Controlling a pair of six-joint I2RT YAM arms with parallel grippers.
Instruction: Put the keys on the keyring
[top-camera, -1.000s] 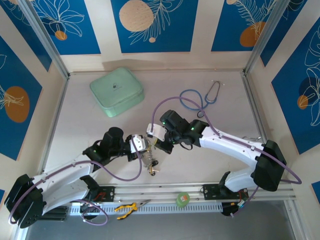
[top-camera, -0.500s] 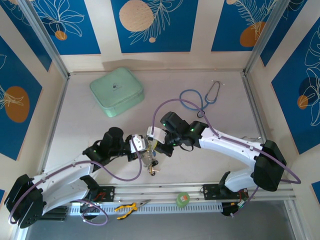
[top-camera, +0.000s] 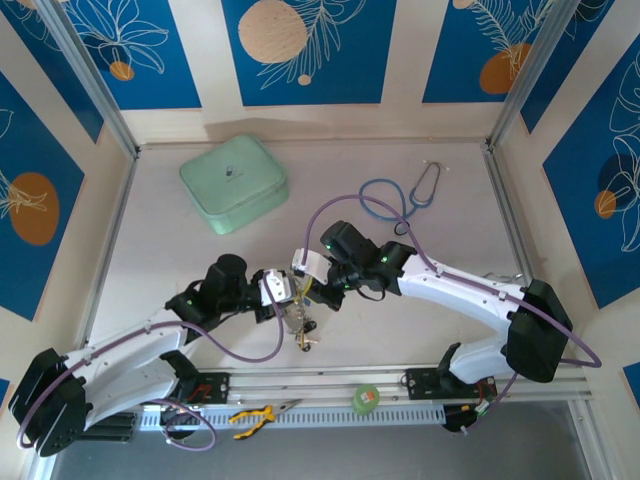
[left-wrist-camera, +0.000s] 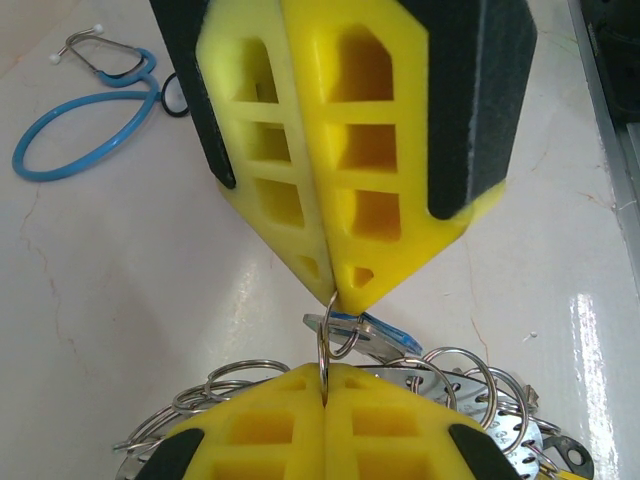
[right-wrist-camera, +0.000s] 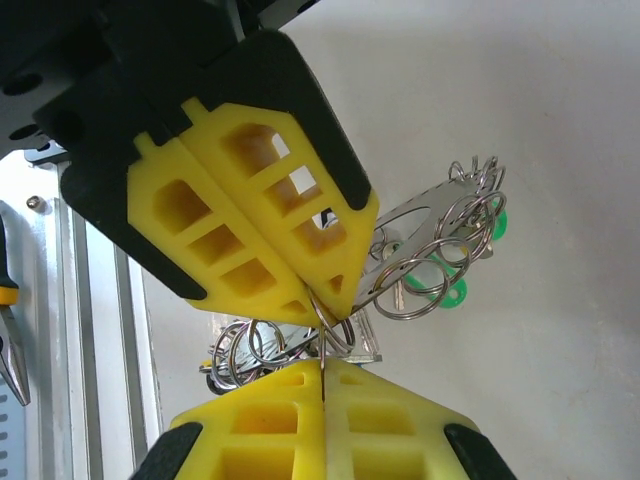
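**Top external view.**
- The white table (top-camera: 180, 270) carries a mint-green zipped case (top-camera: 233, 182) at 11 o'clock and a blue-tubed stethoscope (top-camera: 395, 200) at 1 o'clock.
- On the rail at 6 o'clock lie yellow-handled pliers (top-camera: 255, 413) and a green tape roll (top-camera: 367, 398).
- The left end effector (top-camera: 285, 296) and right end effector (top-camera: 314, 291) meet tip to tip just short of table centre.
- Directly below them, at 6 o'clock, hangs the large flat silvery metal keyring with a notched rim (top-camera: 298, 318).
- The small metal keys (top-camera: 306, 342) dangle from its lower edge.

**Left wrist view.**
- The left end effector's yellow fingers (left-wrist-camera: 260, 430) stand fully closed, seam to seam, at 6 o'clock.
- The right end effector enters from 12 o'clock, likewise fully closed.
- Between the two tips stands a thin wire split ring (left-wrist-camera: 324, 345), pinched at both ends.
- A blue plastic tag (left-wrist-camera: 385, 335) hangs from this ring at 3 o'clock.
- The keyring's perforated plate lies at 4 o'clock of the left tips, close behind them.
- Judgement: the double pinch steadies the ring so its coil can be worked onto the plate.

**Right wrist view.**
- The right end effector is closed at 6 o'clock and the left at 11 o'clock, with the same split ring nipped between them.
- The keyring extends to 2 o'clock, bearing further wire rings and green plastic tags (right-wrist-camera: 440, 292).
- Judgement: threading is in hand, not finished.
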